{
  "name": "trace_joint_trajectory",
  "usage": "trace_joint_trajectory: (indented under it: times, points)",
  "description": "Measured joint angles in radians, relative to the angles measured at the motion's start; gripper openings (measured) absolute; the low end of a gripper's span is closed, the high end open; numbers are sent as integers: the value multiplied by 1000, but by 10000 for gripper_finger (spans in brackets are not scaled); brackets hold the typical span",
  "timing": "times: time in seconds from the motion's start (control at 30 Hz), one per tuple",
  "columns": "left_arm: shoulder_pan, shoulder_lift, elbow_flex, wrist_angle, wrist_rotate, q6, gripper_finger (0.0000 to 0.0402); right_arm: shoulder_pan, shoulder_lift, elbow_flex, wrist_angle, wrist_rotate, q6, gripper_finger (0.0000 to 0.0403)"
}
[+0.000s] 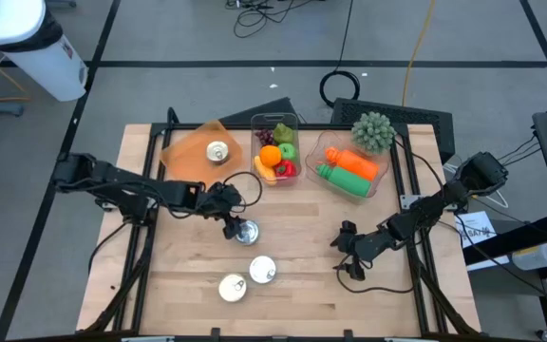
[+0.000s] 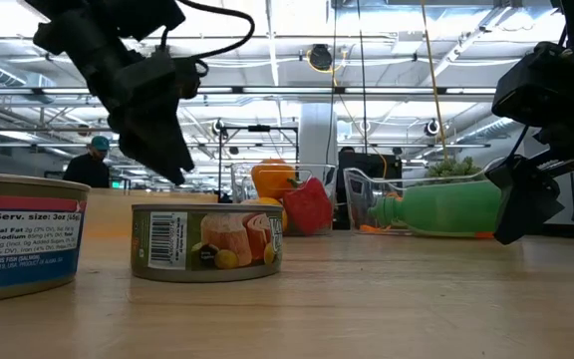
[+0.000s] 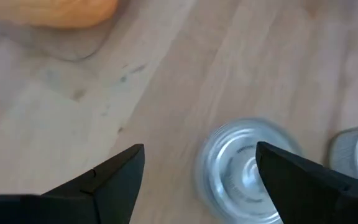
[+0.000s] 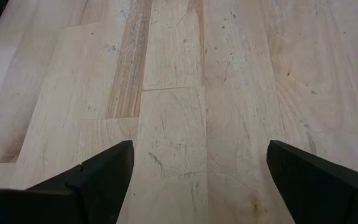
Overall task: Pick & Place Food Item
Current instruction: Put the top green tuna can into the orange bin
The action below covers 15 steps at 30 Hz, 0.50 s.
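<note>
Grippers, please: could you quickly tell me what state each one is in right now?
Left gripper: open, holding nothing, above a round silver tin can.
Right gripper: open, empty, over the bare wooden table.

right hand | fingers spread | over bare wooden table

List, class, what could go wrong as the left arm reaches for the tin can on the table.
1. The left gripper, jaws open, sits off-centre over the round silver tin can; closing may clip its rim and tip it.
2. Two more silver cans lie nearby; a sweep may knock them.
</note>
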Motion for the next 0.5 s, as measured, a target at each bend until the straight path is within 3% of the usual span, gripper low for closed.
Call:
trace_joint_trajectory:
  times: [0.5]
  points:
    - [-31, 160, 3, -19, -94, -89, 308, 0, 0, 0, 0, 0, 0, 348]
